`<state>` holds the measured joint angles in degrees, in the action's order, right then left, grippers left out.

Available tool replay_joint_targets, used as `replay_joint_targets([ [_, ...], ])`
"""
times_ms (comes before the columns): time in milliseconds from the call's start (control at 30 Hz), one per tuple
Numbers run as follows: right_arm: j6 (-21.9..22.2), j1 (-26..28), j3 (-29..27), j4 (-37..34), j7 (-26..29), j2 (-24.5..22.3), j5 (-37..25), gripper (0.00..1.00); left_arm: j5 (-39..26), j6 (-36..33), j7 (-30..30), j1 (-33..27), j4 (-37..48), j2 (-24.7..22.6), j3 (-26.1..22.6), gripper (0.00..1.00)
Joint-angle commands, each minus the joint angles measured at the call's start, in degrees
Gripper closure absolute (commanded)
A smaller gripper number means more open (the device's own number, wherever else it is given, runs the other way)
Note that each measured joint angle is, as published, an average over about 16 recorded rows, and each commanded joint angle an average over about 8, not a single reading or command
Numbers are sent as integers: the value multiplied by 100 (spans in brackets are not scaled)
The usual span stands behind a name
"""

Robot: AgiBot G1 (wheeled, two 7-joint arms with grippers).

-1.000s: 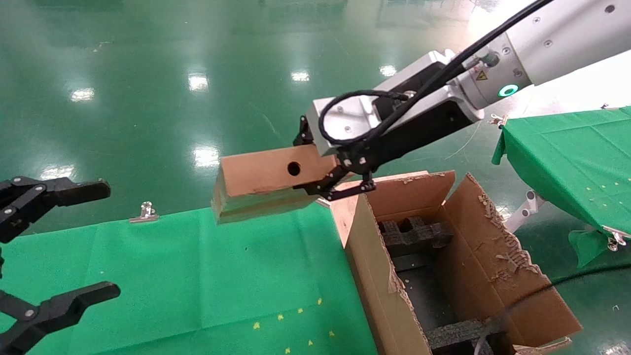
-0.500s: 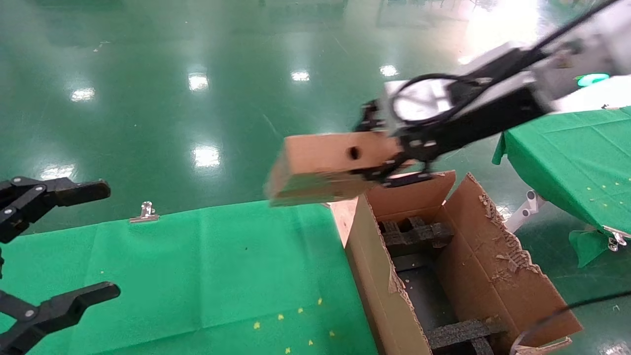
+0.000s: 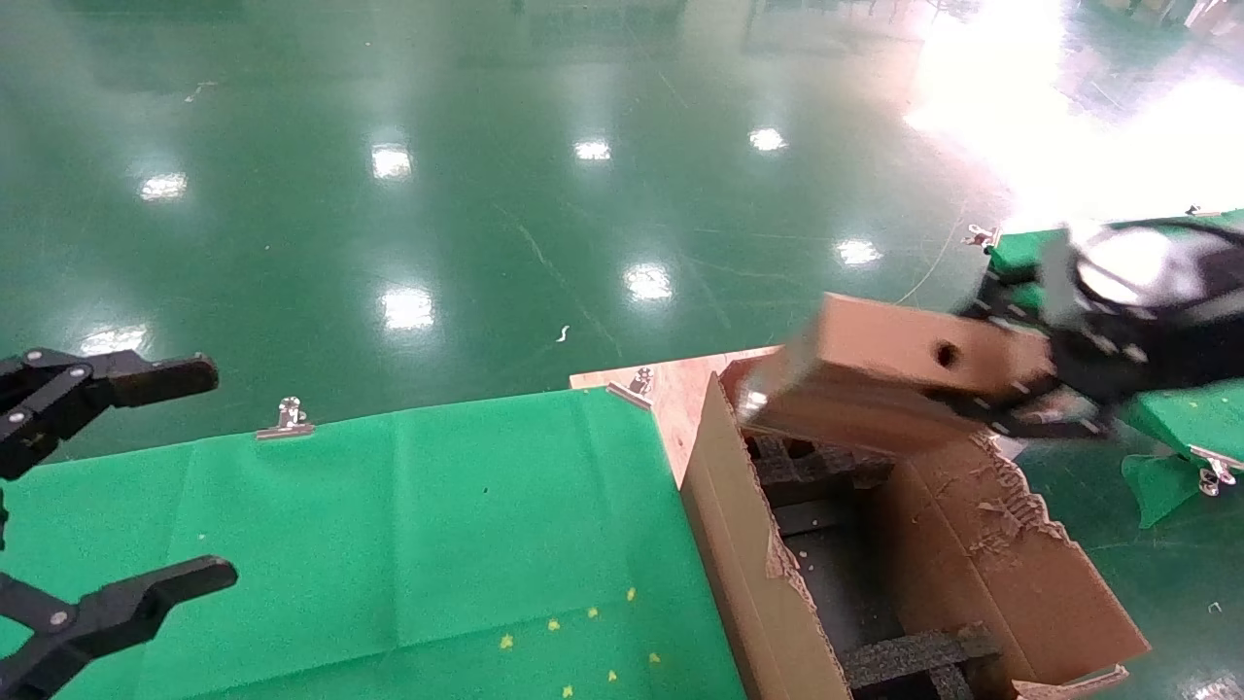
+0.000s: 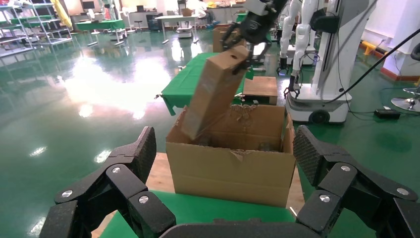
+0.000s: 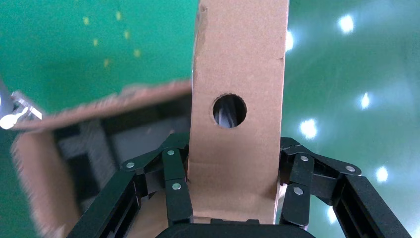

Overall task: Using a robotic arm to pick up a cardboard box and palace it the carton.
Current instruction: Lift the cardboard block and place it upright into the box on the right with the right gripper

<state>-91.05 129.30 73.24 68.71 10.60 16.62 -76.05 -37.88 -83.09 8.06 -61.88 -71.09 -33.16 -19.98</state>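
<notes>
The small brown cardboard box [image 3: 894,365], with a round hole in its narrow face, hangs tilted over the far end of the large carton [image 3: 768,583]. Its low end is at the carton's rim. My right gripper [image 3: 1011,374] is shut on the box's near end, one finger on each broad face. The right wrist view shows the box [image 5: 237,74] between the fingers [image 5: 173,188], with the carton's flap [image 5: 99,106] and black foam below. The left wrist view shows the box [image 4: 213,94] slanting into the carton [image 4: 233,168]. My left gripper [image 3: 214,472] is open and empty at the left edge.
A green cloth table [image 3: 389,525] lies left of the carton, with a metal clip [image 3: 287,418] on its far edge and a wooden board [image 3: 671,389] at its corner. A second green table [image 3: 1195,418] stands at the right. Black foam inserts [image 3: 904,661] line the carton's bottom.
My right arm has carried the box to the right, from above the table's far edge to over the carton's far end. My left gripper has not moved.
</notes>
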Motion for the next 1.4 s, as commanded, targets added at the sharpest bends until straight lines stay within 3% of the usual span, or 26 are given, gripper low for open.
replay_joint_targets([
  [33, -1, 75, 153, 214, 144, -349, -28, 100, 0, 0, 0, 0, 0, 0, 0, 0],
  [300, 61, 229, 347, 574, 422, -869, -115, 100, 2, 1, 0, 1, 1, 1, 0, 0],
  [700, 288, 123, 418, 432, 705, -892, -31, 100, 2, 1, -1, 1, 1, 1, 1, 0],
  [1400, 2517, -910, 1280, 769, 4165, -2069, 232, 100, 2, 3, -1, 2, 3, 2, 1, 0],
])
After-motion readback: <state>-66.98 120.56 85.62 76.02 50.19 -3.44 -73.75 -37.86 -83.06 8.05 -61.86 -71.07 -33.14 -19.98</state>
